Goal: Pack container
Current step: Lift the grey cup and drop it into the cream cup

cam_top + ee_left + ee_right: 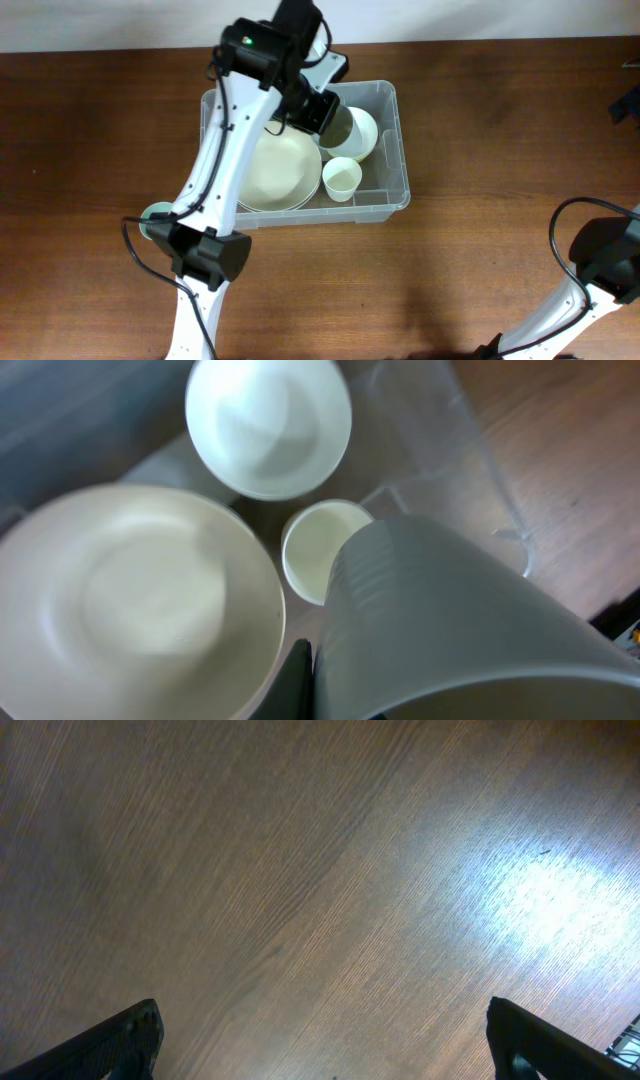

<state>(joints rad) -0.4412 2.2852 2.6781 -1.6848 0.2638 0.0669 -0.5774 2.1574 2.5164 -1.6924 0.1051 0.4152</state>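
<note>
DESK, OVERHEAD AND WRIST VIEWS: The left gripper [326, 116] hangs over the right half of the container [300, 215], a clear bin standing mid-table [500, 120]. Its jaws are closed, apparently on the wall of a grey cup [450, 620]. From overhead much of that cup shows beside the black wrist. The left wrist camera is half filled by it and looks past it at a large cream plate [130, 600], a white bowl [268, 425] and a small white cup [318, 550], all lying inside the bin. The right gripper [320, 1045], hard to pick out from overhead, shows in its own camera with jaws spread wide and empty above bare wood.
</note>
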